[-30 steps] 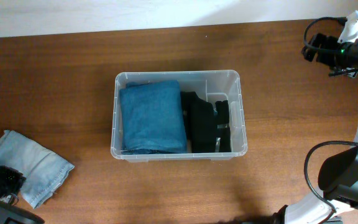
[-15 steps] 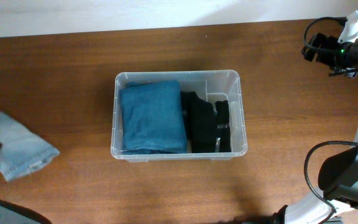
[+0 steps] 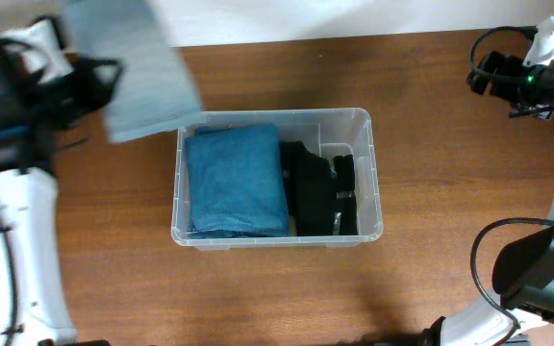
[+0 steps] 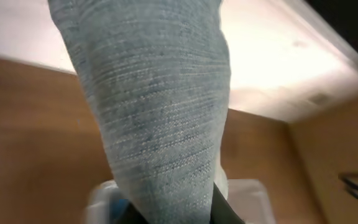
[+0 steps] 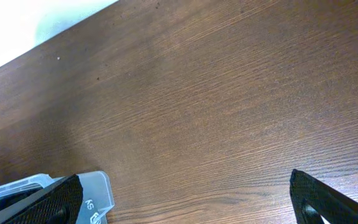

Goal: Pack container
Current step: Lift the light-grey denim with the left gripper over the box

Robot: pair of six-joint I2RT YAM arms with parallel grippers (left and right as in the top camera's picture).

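The left gripper point(image 3: 96, 79) is closed on a pale denim cloth point(image 3: 135, 75), lifted at 10 o'clock of the container point(image 3: 275, 240), which stands in the middle of the table point(image 3: 450, 240). It should, I think, clear the rim and lay the cloth flat on the folded blue towel point(image 3: 237, 183) at 9 o'clock inside; black clothing point(image 3: 317, 192) fills 3 o'clock. The right gripper point(image 5: 185, 208), at 2 o'clock, is spread and empty.
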